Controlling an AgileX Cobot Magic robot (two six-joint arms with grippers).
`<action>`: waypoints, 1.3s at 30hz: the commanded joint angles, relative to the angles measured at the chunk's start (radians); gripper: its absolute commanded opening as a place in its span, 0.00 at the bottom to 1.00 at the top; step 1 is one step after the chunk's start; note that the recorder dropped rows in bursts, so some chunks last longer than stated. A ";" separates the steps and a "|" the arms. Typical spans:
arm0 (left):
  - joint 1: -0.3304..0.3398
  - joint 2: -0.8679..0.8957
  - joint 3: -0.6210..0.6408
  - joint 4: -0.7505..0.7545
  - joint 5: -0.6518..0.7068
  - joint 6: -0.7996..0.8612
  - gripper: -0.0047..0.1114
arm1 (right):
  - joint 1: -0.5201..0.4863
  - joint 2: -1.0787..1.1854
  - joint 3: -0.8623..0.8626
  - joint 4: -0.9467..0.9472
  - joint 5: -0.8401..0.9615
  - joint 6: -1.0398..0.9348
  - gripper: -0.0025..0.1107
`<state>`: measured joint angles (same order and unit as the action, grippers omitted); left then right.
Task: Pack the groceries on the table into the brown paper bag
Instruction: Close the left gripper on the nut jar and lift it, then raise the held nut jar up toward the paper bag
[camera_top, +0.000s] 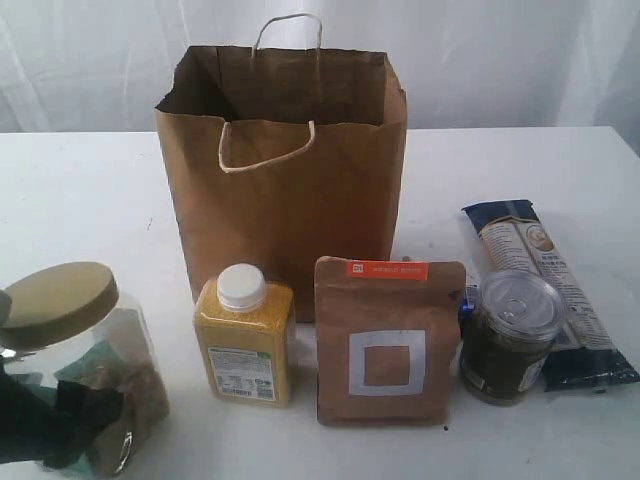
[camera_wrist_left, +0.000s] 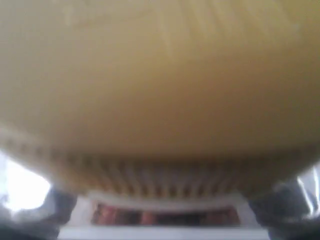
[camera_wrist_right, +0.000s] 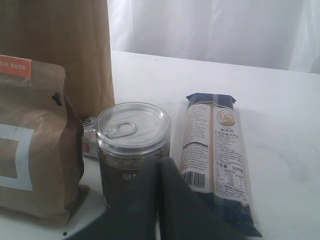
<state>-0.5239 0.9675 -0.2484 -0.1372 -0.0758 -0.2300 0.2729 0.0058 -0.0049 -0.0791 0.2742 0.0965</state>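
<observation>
Jar (camera_top: 78, 350), gold-lidded, tilted, clamped in wide-spread left gripper (camera_top: 48, 425); right gripper (camera_wrist_right: 160, 170) closed, empty.

- A staged test set-up, more lab than home: a plain white table (camera_top: 90, 190) fills the exterior view.
- A white draped curtain (camera_top: 480, 60) closes off the whole background at 12 o'clock.
- A brown paper bag (camera_top: 290, 200) stands toward 12 o'clock, with shop goods lined up side by side in front, from the clear jar (camera_top: 100, 350) at 8 o'clock to the long packet (camera_top: 545, 290) at 4 o'clock.
</observation>
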 joint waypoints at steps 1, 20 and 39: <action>0.001 -0.070 -0.066 0.021 0.114 -0.017 0.04 | -0.004 -0.006 0.005 0.000 -0.012 0.005 0.02; 0.001 -0.106 -0.165 0.073 0.620 -0.043 0.04 | -0.004 -0.006 0.005 0.000 -0.012 0.005 0.02; 0.001 0.011 -0.273 -0.070 0.825 0.115 0.22 | -0.004 -0.006 0.005 0.000 -0.010 0.005 0.02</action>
<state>-0.5239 0.9621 -0.4987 -0.1848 0.7313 -0.1432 0.2729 0.0058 -0.0049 -0.0791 0.2742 0.0965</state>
